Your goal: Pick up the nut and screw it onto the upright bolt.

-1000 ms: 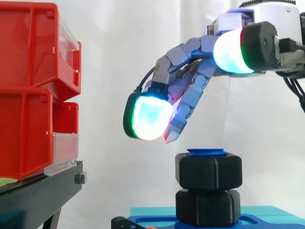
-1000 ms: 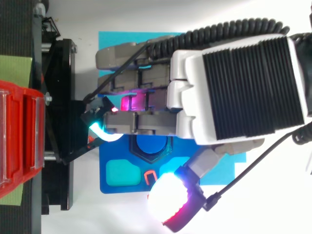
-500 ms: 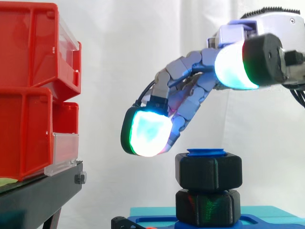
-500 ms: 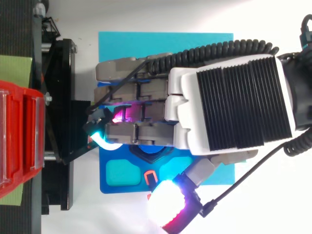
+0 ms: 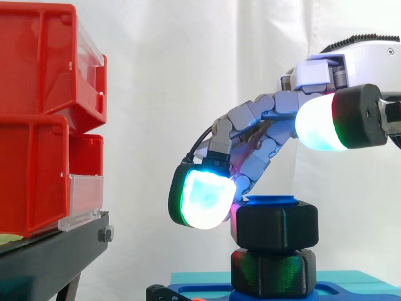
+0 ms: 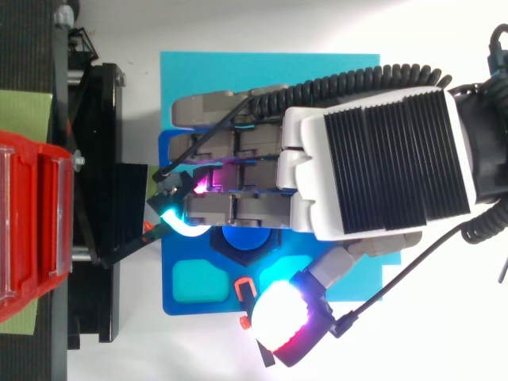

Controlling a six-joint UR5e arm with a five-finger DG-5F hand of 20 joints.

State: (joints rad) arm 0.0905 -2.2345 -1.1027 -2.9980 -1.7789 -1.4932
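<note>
A black hex nut (image 5: 274,224) sits at the top of the upright blue bolt (image 5: 270,200), above a second black hex piece (image 5: 273,273) at the bolt's foot. From above, the bolt's blue top (image 6: 244,238) peeks out under the fingers. My hand (image 5: 263,135) comes in from the right and hangs over the nut, fingers bent downward. One glowing fingertip (image 5: 203,200) is at the nut's upper left edge, touching or nearly so. The thumb pad (image 5: 319,122) stays high on the right, apart from the nut. Nothing is held.
The bolt stands on a blue fixture plate (image 6: 194,278) lying on a cyan mat (image 6: 270,67). Stacked red bins (image 5: 37,125) rest on a black stand (image 5: 50,257) to the left, a short gap from the fingertip.
The hand has come down and shifted slightly right. Its lowest fingertip dropped from above the nut to level with the nut's top left edge. The nut has not moved.
</note>
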